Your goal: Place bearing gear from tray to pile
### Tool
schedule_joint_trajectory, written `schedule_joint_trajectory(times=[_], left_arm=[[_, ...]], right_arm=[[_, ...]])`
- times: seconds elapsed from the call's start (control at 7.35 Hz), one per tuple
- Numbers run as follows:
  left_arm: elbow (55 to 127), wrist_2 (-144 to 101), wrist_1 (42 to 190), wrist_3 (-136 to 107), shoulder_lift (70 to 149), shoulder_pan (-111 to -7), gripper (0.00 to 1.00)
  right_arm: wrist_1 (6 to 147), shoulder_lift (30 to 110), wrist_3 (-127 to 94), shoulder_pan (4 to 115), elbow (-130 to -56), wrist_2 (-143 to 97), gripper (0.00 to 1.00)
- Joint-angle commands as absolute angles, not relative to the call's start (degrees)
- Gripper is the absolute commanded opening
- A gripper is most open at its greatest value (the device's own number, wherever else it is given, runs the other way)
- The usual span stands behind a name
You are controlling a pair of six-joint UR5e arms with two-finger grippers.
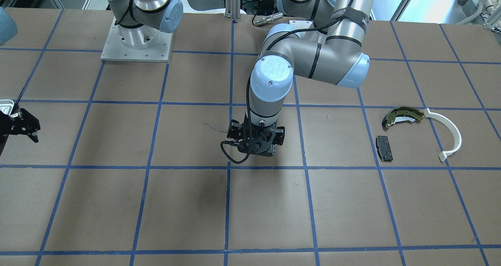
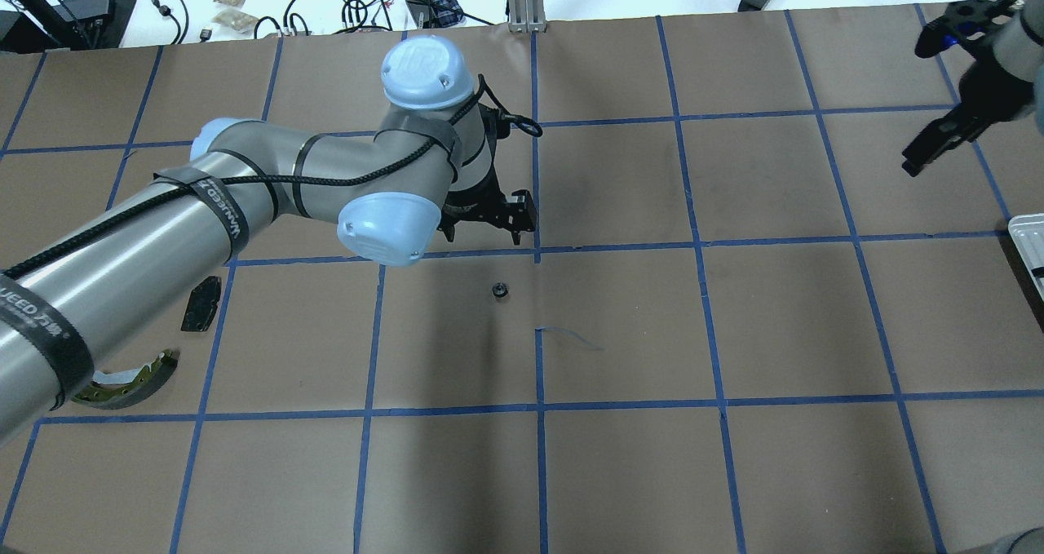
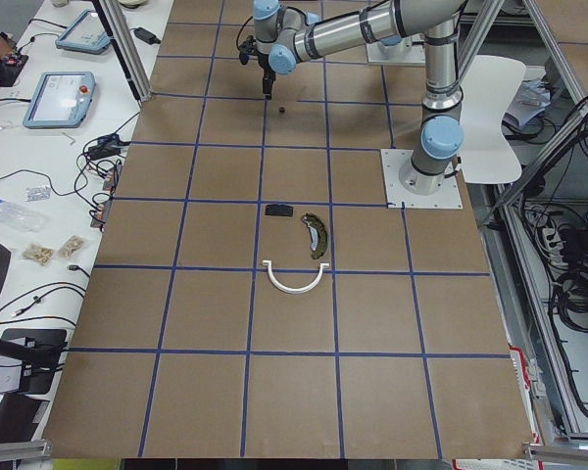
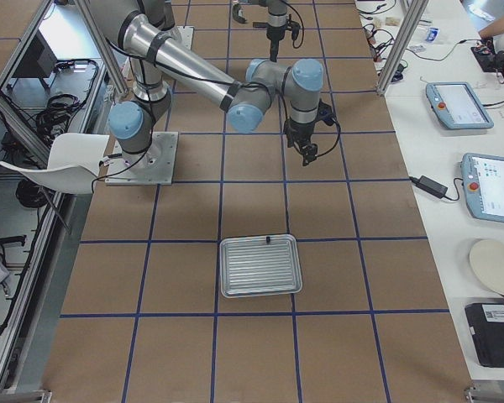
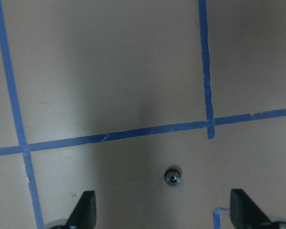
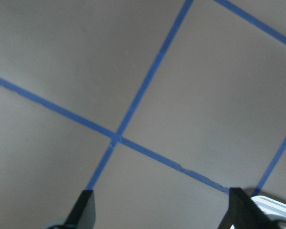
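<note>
Bearing gear: you will find it alone on the brown table, at the centre of the overhead view, just left of a blue tape line.
Gear attitude: it lies flat with the bore facing up and teeth around the rim. Being round, it shows no long axis and no heading.
Left gripper: jaws spread wide and holding nothing. In the left wrist view the gear sits at lower centre, between the two fingertips and clear of both.
Right gripper: jaws wide apart and empty, at the upper right of the overhead view.
Tray: lower centre of the right side view, well apart from the gear.
Pile: brake shoe, white arc and black pad lie at the right of the front view, well apart from the gear.
</note>
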State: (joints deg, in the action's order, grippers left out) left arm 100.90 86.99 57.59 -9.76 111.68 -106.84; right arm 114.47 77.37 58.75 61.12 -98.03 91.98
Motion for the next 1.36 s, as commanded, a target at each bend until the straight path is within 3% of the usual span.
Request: schedule_joint_trajectory(times=[0.0,0.41,0.95,1.09,1.22], left_arm=[[103.27,86.66,53.01,-10.02,114.6,-107.58,1.0],[103.45,85.52,52.82,-10.02,116.72,-108.11,0.78],[104.85,85.78,52.82,-9.93,116.63,-108.11,0.74],[104.85,85.78,52.82,-10.02,116.63,-108.11,0.59],[104.85,85.87,52.91,-10.02,116.63,-108.11,0.53]], right_arm=[[112.6,76.73,79.87,49.36,-100.26,91.93,1.0],[126.87,71.12,109.06,43.62,-102.65,91.93,1.0],[127.62,66.2,125.65,38.67,-103.09,85.7,1.0],[128.92,65.22,127.08,38.76,-103.79,85.95,1.0],[130.59,65.21,130.4,38.67,-103.89,86.04,0.89]])
